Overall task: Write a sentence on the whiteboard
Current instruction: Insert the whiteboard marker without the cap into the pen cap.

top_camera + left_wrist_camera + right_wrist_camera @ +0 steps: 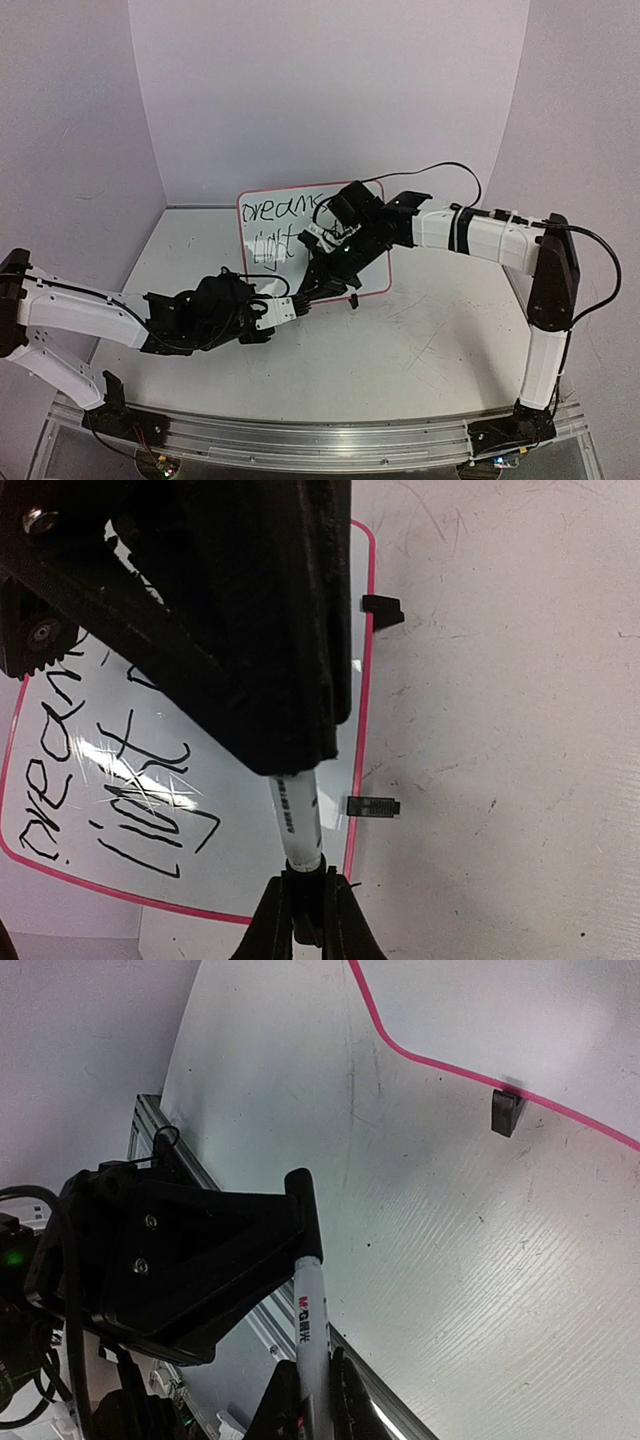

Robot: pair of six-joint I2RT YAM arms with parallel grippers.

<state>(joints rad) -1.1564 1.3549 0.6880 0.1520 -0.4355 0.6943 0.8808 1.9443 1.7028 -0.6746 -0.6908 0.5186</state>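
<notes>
The whiteboard with its pink frame lies mid-table and carries the sentence in black, of which I read "dream" over "light"; the right arm hides the rest. The left wrist view shows the same words on the whiteboard. A white marker spans between both grippers above the board's near edge. My left gripper is shut on its black cap. My right gripper is shut on the white marker barrel.
Two black clip feet stick out from the board's near edge, and one foot shows in the right wrist view. A metal rail runs along the table's front edge. Purple walls close the back and sides.
</notes>
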